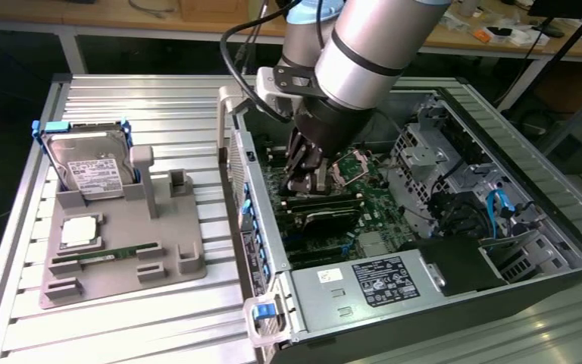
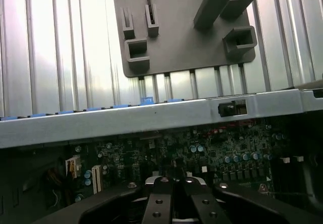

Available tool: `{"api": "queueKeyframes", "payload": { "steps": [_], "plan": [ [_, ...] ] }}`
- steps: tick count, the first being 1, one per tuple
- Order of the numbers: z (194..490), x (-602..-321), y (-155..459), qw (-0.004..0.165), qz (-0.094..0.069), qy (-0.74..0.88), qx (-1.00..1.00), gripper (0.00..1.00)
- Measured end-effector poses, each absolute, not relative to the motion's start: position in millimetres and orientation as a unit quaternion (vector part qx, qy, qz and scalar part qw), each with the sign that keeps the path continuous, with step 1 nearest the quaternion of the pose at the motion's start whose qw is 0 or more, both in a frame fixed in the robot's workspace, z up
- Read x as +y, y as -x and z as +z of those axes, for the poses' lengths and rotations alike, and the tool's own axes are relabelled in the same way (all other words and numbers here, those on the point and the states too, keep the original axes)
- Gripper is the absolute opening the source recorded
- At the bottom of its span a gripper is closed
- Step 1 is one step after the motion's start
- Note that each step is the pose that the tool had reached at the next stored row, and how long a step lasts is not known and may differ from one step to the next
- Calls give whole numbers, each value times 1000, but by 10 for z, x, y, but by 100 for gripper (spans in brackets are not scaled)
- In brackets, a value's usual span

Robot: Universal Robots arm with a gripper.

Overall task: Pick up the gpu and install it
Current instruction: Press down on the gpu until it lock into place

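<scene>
The gpu (image 1: 320, 203), stiff, light and fragile I judge, sits at the case's (image 1: 533, 159) nine o'clock side, under my closed gripper (image 1: 308, 182), best held by its edges.

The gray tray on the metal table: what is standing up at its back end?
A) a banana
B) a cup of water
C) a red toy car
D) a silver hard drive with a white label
D: in the exterior view the silver hard drive with its white label stands upright in the holder at the far end of the gray tray.
</scene>
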State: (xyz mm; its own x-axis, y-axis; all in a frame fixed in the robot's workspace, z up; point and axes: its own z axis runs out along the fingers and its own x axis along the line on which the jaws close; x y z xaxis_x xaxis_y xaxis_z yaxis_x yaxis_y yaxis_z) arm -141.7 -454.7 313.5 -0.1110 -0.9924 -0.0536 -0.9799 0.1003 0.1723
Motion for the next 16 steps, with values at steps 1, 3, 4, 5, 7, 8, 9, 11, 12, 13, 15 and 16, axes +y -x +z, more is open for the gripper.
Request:
{"api": "queueKeyframes", "payload": {
  "steps": [1, 3, 4, 5, 7, 8, 9, 11, 12, 13, 15, 16],
  "plan": [
    [3135, -4552, 1404, 40, -84, -665, -741, 11],
    [3134, -4559, 1373, 45, -89, -665, -740, 11],
    [3134, -4563, 1357, 47, -91, -665, -740, 11],
    [3133, -4566, 1337, 48, -93, -664, -740, 11],
    [3133, -4574, 1304, 50, -94, -664, -740, 11],
    [3134, -4578, 1299, 50, -95, -664, -740, 11],
    [3133, -4585, 1298, 50, -95, -664, -740, 11],
    [3133, -4603, 1300, 47, -99, -664, -739, 11],
    [3133, -4611, 1309, 44, -102, -665, -739, 11],
    [3133, -4618, 1323, 40, -106, -665, -738, 11],
    [3133, -4628, 1351, 34, -112, -665, -737, 11],
    [3133, -4631, 1368, 32, -114, -665, -737, 11]
  ]
}}
